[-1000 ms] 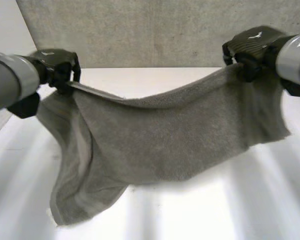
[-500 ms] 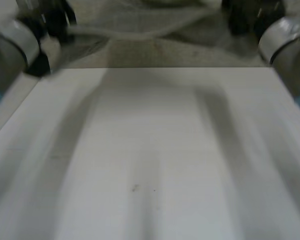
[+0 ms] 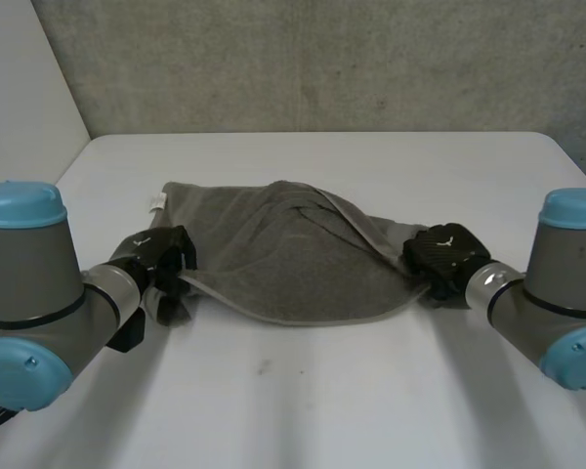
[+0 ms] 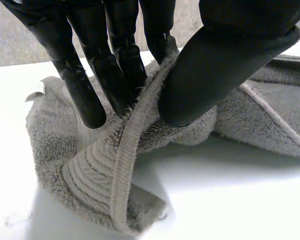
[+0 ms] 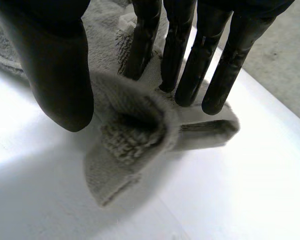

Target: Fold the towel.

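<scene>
Grey terry cloth, looped and nubbly, with a flat ribbed band and a stitched hem along its edge: the towel (image 3: pixel 283 256) lies in a rumpled, roughly doubled heap near the middle of the smooth white table (image 3: pixel 313 410). Its top layer is creased in diagonal ridges and its near edge runs in a shallow curve. A small pale tab (image 3: pixel 157 201) at the far left corner looks like a label, though it is too small to be sure.

The left hand (image 3: pixel 162 258) sits low at the towel's near left corner, its arm bent in from the side. In the left wrist view its fingers (image 4: pixel 90 80) and thumb (image 4: pixel 225 70) nip the hem between them (the ribbed band folds under just past the fingertips, its end resting on the table).

The right hand (image 3: pixel 445 256) is low at the towel's right end. In the right wrist view straight fingers (image 5: pixel 182 65) press on the cloth and the thumb (image 5: pixel 60 75) stands opposite. A bunched ridge of pile lies loose between them, and the corner flap lies splayed on the table. Rough grey concrete (image 3: pixel 322 59) backs the table.
</scene>
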